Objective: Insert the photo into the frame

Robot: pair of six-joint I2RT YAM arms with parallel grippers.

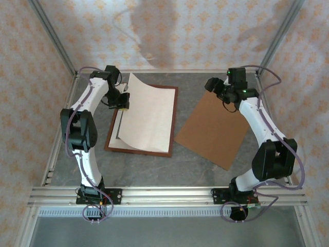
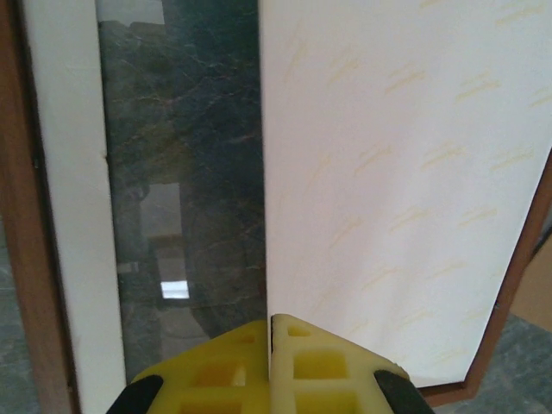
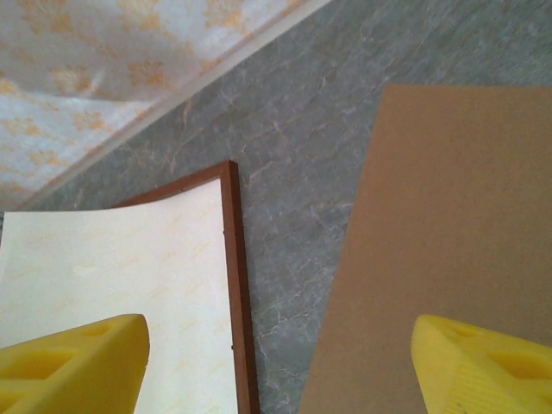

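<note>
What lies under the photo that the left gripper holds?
The frame: beside the lifted photo, a strip of its cream mat and glass shows; the rest of its inside is covered.

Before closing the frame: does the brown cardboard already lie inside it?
No, the cardboard lies on the table, right of the frame.

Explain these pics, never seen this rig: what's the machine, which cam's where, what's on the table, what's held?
Two robot arms stand at the near edge of the table, each with a two-finger gripper. The wide picture is from a fixed camera above; the others are from a camera on each wrist. On it lie a reddish-brown frame and a cardboard board. The left gripper is shut on the edge of the photo, pale side showing, held up over the frame. The right gripper is open and empty near the board.
</note>
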